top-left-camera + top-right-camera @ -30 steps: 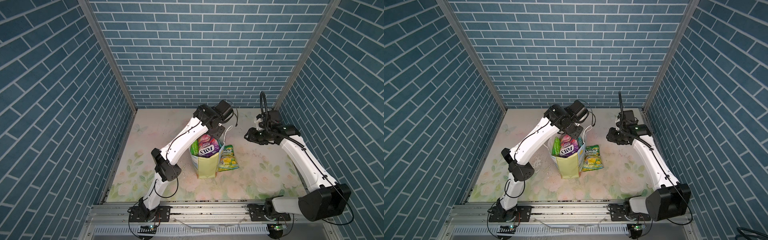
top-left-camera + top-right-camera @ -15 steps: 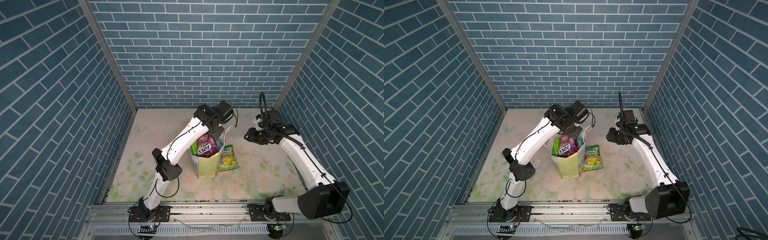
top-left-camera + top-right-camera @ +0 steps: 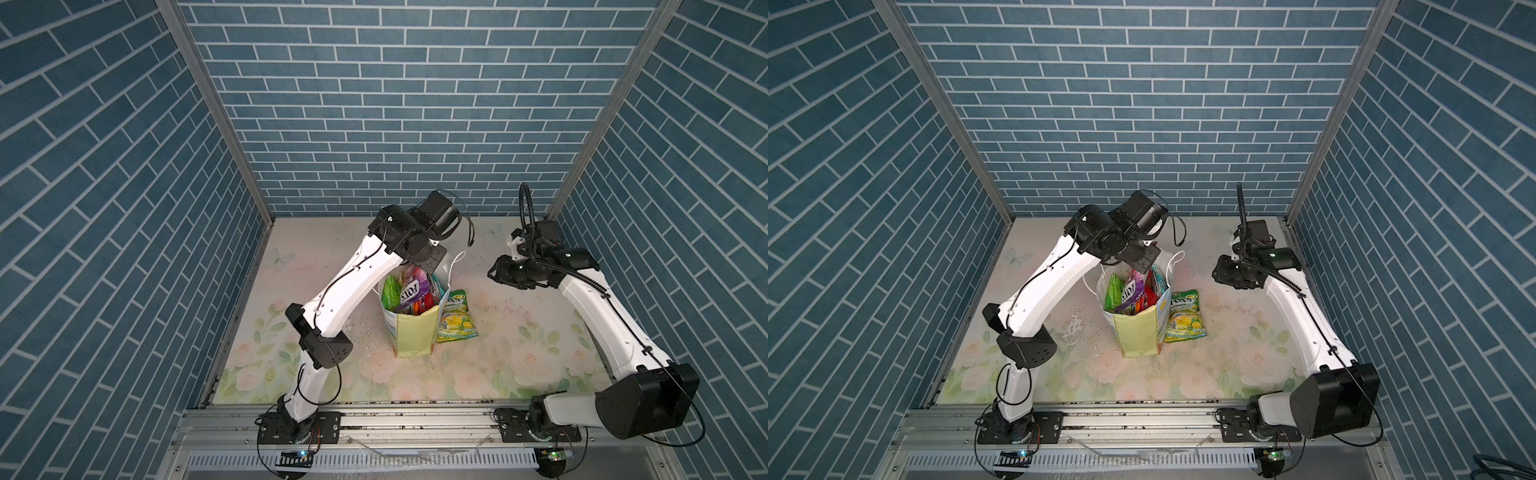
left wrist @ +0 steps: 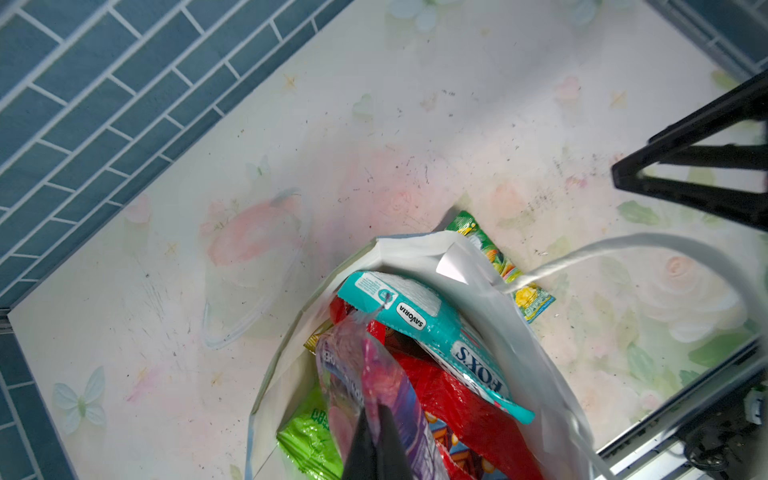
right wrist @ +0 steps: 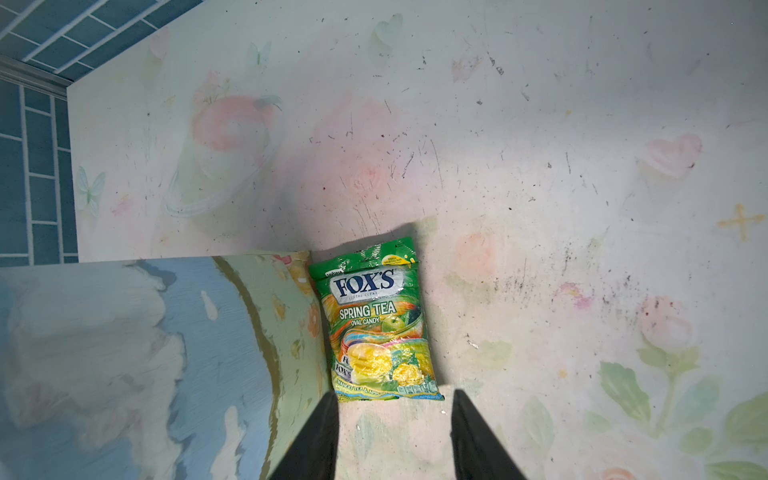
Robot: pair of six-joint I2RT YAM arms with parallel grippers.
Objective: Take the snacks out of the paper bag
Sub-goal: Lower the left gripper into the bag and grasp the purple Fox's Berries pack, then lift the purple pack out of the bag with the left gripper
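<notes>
Both top views showed the floral table (image 3: 540,353) with the paper bag (image 3: 413,332) standing upright directly beneath the left gripper (image 4: 374,419). Its jaws were clamped on the purple FOX'S pack (image 4: 386,374) at the bag's mouth. Around them, inside the bag, sat a green chip bag (image 4: 311,436), a red pack (image 4: 457,399) and a teal FOX'S pack (image 4: 436,332). The right gripper (image 5: 394,399) hung with jaws apart and empty. The yellow-green FOX'S pack (image 5: 374,320) lay flat just ahead of its fingertips, beside the bag.
</notes>
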